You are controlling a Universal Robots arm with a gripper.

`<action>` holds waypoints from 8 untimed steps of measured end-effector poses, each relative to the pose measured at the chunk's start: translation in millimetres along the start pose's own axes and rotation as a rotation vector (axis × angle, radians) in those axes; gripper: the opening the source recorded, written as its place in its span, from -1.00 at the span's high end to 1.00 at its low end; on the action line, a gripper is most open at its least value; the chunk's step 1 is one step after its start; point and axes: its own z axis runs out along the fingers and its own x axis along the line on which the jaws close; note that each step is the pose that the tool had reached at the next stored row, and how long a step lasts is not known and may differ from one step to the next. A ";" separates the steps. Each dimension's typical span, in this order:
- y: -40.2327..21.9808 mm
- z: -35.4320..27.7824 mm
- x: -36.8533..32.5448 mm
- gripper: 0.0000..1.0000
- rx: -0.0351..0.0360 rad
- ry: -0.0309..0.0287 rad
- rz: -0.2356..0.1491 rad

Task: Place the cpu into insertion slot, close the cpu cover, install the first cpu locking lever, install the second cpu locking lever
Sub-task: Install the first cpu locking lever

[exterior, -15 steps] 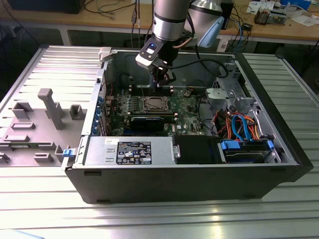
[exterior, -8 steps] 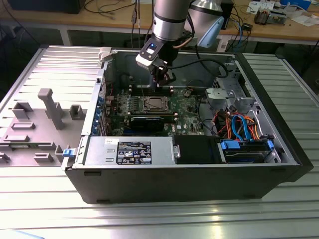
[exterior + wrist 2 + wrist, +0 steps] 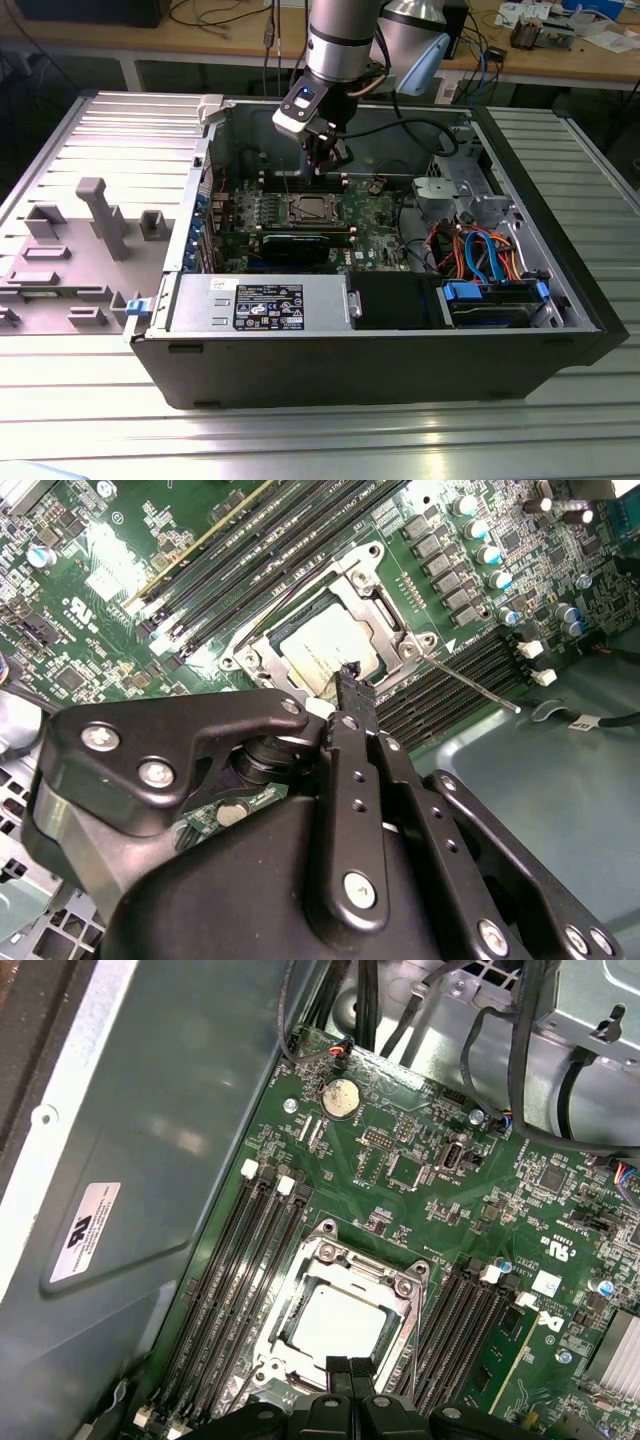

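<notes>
Here's the arm reaching down into the open computer case, which sits on the ribbed table. The end effector has its fingertips pressed together, right at one edge of the insertion slot; whether they touch the metal, I can't tell. The cpu lies flat in that slot, dull silver top up. It's square, so no long axis, and its edges run parallel to the black memory slots flanking the socket on two sides. The cpu cover lies down flat around it, with the chip showing through the window. In the second wrist view a thin locking lever juts from a socket corner out across the memory slots. There's open room straight above the socket, the grey case wall is close past one bank of slots, and cables crowd the exterior view's right. A white label is on that wall and another label on the power supply; their print is too small to tell.
</notes>
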 end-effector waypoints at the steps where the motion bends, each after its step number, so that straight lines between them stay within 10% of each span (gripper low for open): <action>1: 0.0 0.0 0.0 0.79 0.0000 -0.0001 -0.001; 8: 0.0 0.0 0.0 0.79 0.0001 -0.0004 -0.005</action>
